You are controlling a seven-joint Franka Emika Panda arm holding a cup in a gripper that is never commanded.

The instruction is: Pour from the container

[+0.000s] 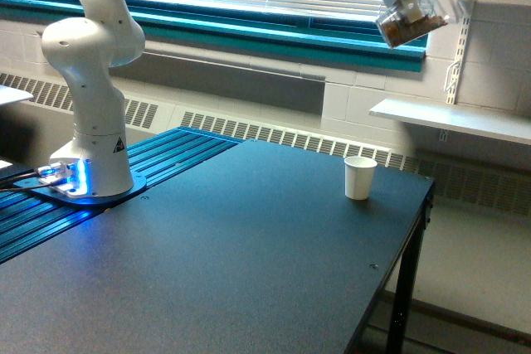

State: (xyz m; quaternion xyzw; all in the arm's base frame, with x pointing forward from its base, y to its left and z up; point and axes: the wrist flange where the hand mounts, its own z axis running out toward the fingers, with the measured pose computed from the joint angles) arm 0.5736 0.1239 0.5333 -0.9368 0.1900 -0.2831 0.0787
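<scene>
High at the top right of the exterior view, my gripper (404, 2) is shut on the container (417, 17), a small clear cup holding brown granular bits. The container is tilted, with the bits gathered at its lower left end. It hangs well above and a little to the right of a white paper cup (359, 177), which stands upright near the far right corner of the dark table (249, 254). Nothing is falling from the container.
The arm's white base (90, 80) stands at the exterior view's left on a blue ribbed panel (166, 159). Behind are window blinds, a teal sill and a white wall shelf (452, 118) to the right. The table's right edge drops off beside the paper cup.
</scene>
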